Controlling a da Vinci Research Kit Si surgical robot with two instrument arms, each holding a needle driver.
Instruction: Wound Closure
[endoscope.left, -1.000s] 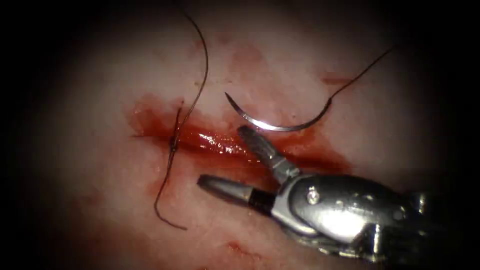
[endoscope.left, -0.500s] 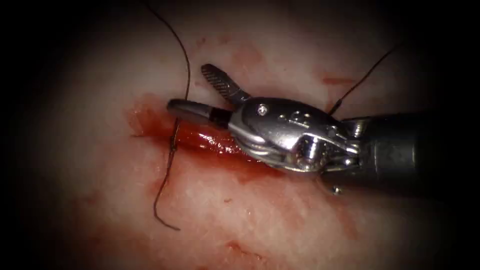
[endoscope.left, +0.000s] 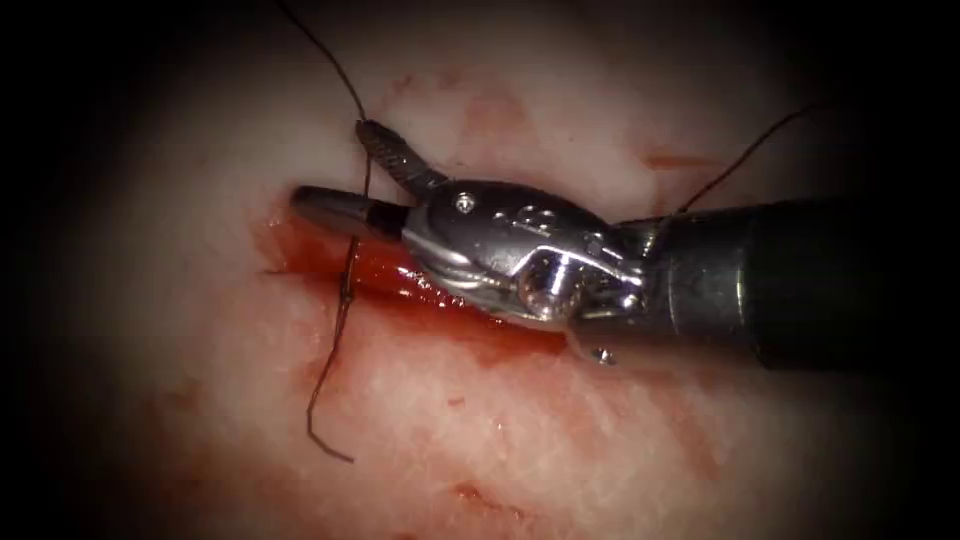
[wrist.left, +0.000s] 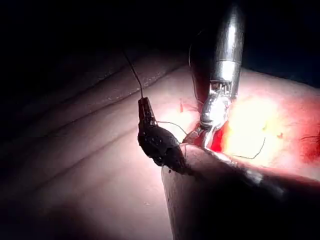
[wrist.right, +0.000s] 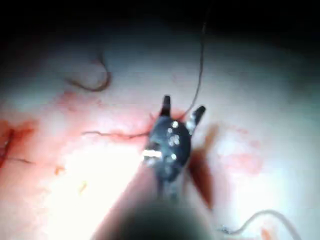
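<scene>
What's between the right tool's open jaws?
Dark suture thread crosses the gap between the open jaws of the silver right tool, in the endoscope view.

Tissue (endoscope.left: 560, 440): pale pink, mottled with darker red patches. Cut (endoscope.left: 420, 285): deep glossy red, ringed by red fluid (endoscope.left: 300, 240) staining the pink surface. Thread (endoscope.left: 335, 335): dark brown-black, thin line. Right tool (endoscope.left: 345, 180): polished silver wrist with bright highlights; one jaw face cross-hatched grey, the other smooth dark grey with a black base; shaft matte black
</scene>
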